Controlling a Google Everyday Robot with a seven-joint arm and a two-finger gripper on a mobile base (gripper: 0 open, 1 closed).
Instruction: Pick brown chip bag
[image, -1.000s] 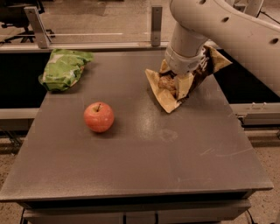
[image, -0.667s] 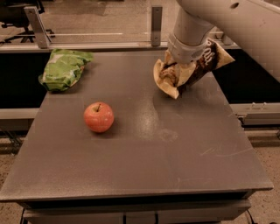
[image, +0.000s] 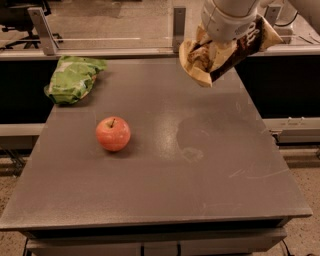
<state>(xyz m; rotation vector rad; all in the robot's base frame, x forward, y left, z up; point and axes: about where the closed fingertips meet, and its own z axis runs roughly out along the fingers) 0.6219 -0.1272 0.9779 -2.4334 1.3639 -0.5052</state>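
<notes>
The brown chip bag (image: 220, 57) is a glossy dark-brown and tan bag with white lettering. It hangs in the air above the table's far right part, tilted with its tan end down to the left. My gripper (image: 226, 36) is at the top right of the camera view, shut on the bag's middle; the arm's white wrist covers most of it.
A red apple (image: 113, 133) sits left of centre on the grey table (image: 200, 165). A green snack bag (image: 72, 78) lies at the far left corner. A rail with metal posts (image: 179, 26) runs behind the table.
The gripper has risen with the brown chip bag, lifting it off the table surface and up toward the top of the view.
</notes>
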